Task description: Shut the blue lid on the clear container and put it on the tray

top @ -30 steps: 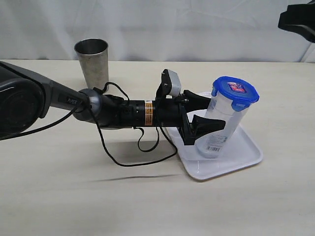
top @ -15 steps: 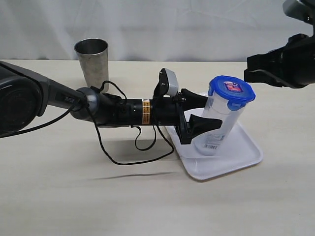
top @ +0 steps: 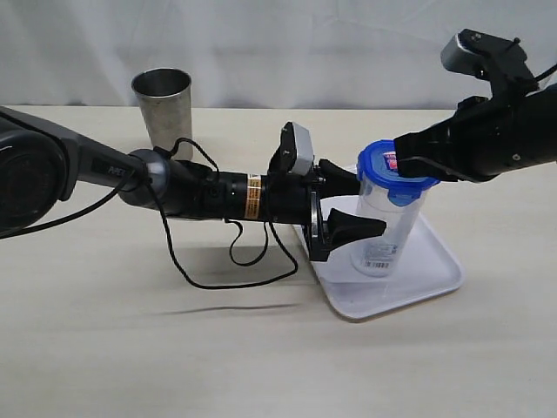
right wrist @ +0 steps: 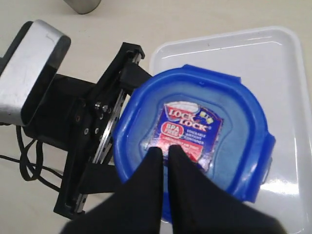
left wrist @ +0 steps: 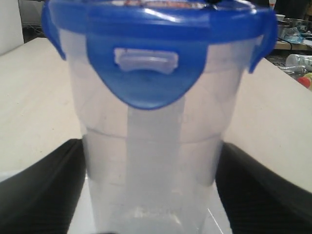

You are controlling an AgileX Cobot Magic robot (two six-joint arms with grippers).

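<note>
Now the clenched right pincer, arrived from 2 o'clock, presses the blue lid; the left pincer grasps the straightened clear container.

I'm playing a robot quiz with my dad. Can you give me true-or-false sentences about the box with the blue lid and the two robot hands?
The blue lid sits on top of the clear container. True.
The clear container lies on its side. False: it stands upright on the tray.
The right gripper is wide open. False: its fingers are together, tips on the lid's sticker.
The left gripper has one finger on each side of the container. True.
The metal cup is on the tray. False: it stands on the table, away from the tray.
</note>
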